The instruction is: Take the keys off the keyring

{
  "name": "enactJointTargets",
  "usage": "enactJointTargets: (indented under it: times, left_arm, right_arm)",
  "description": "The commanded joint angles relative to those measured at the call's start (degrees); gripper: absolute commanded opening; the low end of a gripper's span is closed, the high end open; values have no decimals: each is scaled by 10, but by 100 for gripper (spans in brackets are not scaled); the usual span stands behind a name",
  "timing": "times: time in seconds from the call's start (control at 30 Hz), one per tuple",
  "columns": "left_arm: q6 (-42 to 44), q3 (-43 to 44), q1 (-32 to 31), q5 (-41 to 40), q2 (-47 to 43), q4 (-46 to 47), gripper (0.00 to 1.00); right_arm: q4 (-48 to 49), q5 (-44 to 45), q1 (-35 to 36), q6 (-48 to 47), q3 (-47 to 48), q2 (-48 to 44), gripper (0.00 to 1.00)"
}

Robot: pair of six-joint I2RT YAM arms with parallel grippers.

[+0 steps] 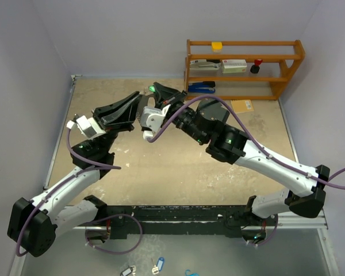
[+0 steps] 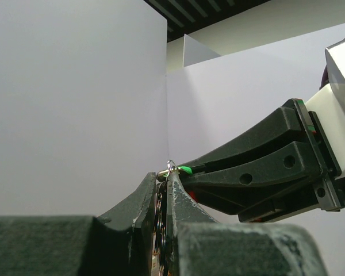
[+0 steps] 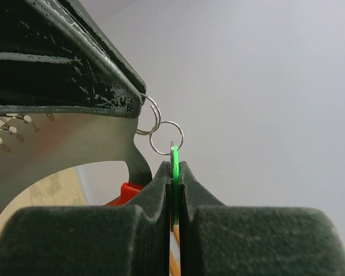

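Left gripper (image 1: 141, 103) and right gripper (image 1: 154, 89) meet tip to tip above the far middle of the tan table (image 1: 161, 172). The left gripper is on the left side.

Pale-green tagged key (image 3: 174, 164) is pinched between the right fingers.

Silver crescent metal keyring (image 3: 128, 192) is between the left fingers. Small silver wire rings (image 3: 152, 140) link the two.

Orange wooden shelf (image 1: 244, 79) stands at the table's far right.

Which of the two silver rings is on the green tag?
The lower ring, touching the green tag pinched by the right gripper; the upper ring doesn't.

Top camera: high, near side, looking down on counter (image 1: 172, 172). Wrist cameras: tight along left gripper (image 2: 164, 178) and right gripper (image 3: 173, 167), facing each other.
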Motion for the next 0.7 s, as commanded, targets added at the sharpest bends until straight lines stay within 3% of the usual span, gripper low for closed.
enactJointTargets:
  times: [0.0, 0.23, 0.37, 0.47, 0.67]
  left_arm:
    - [-20, 30, 2, 5, -18, 31, 0]
    - [-53, 57, 2, 35, 6, 29, 0]
    - [-60, 83, 2, 61, 10, -22, 0]
    - [-32, 102, 2, 76, -1, -124, 20]
    - [61, 124, 2, 74, -41, -348, 38]
  right_arm:
    - [-66, 15, -4, -2, 60, -9, 0]
    - [-114, -10, -4, 4, 90, -5, 0]
    - [-83, 3, -4, -9, 72, -13, 0]
    - [-60, 3, -4, -12, 55, -28, 0]
    - [-40, -2, -4, -12, 37, -44, 0]
